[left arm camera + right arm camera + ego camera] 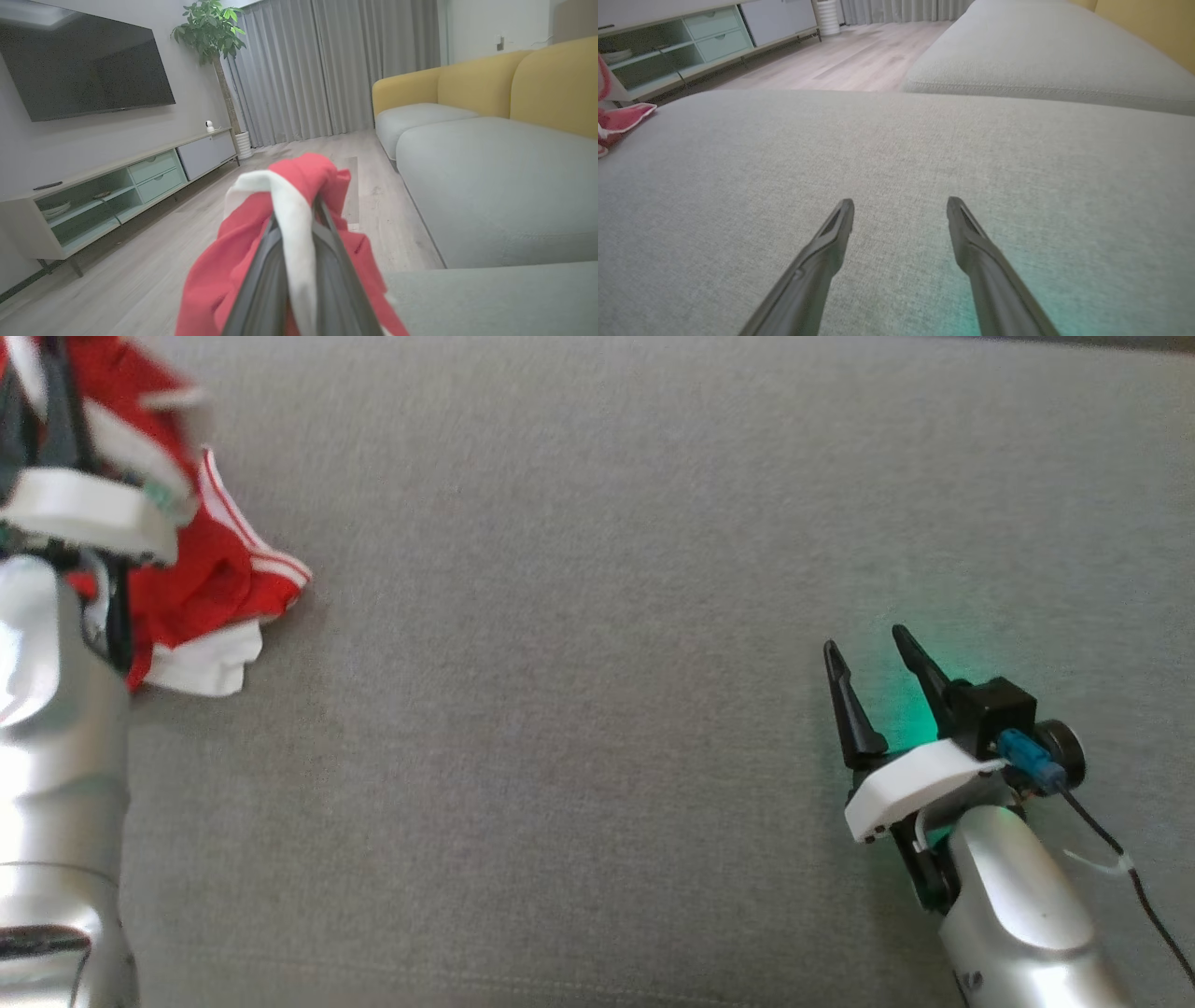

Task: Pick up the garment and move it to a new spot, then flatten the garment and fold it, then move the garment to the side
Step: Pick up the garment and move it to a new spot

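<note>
At the far left of the grey sofa cushion [560, 663], the left gripper [298, 212] has its two dark fingers drawn in narrow, pinching a fold of the garment [215, 579] between them. The garment is red with white stripes and a white edge. From the left wrist, a white band of it runs up between the fingers and the red cloth bunches over their tips and hangs down both sides. From the head, the raised part around the gripper is blurred, while the lower part, with its white hem, lies on the cushion just beside the silver left forearm [56, 709]. Beyond the held cloth, the left wrist view takes in a dark television [84, 60] on the wall, a low cabinet [117, 186] with pale green drawers beneath it, a leafy plant [210, 28], grey curtains [327, 70] and the yellow back of the sofa [481, 79]. The middle of the cushion is bare grey fabric. At the near right, well apart from the garment, the right gripper [865, 641] hovers low over the cushion with its fingers spread wide and nothing between them. A green glow [920, 705] falls on the fabric beside it, and a black cable [1120, 859] trails along its arm.
</note>
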